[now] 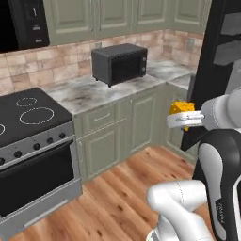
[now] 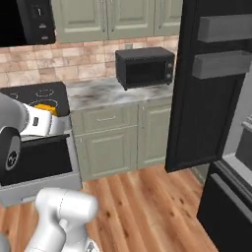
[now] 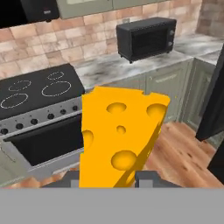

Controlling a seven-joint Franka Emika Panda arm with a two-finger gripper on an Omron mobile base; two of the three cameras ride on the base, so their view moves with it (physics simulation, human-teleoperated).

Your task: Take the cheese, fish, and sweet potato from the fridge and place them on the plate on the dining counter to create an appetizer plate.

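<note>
Sage-green kitchen cabinets (image 1: 117, 127) and a grey-white veined marble wall counter (image 1: 101, 89) run across the middle of both base views, with a black countertop oven (image 1: 119, 63) standing on that counter and a black-topped stove with a grey front (image 1: 33, 141) at the left. You are looking at the carrying step for the first food: the yellow-orange wedge of cheese with round holes (image 3: 120, 135) stands in the centre of the hand view, and the two-finger gripper (image 3: 107, 178) has its jaws clenched on the wedge's lower part, one dark tip on either side. In the left base view the same wedge shows as a small yellow block at the right of the frame, at the tip of the white hand, held in the air above the wooden plank floor (image 1: 132, 188) and touching nothing else. The tall black fridge door (image 2: 206, 88) hangs open on the right of the right base view, with grey bins on its inner face (the fish and the sweet potato cannot be made out here).

Your next move, as I judge it, is to turn away from this wall and find the dining counter and its plate. Keep the grip firm while the arm swings, since the wedge is held low and stands tall above the tips.
</note>
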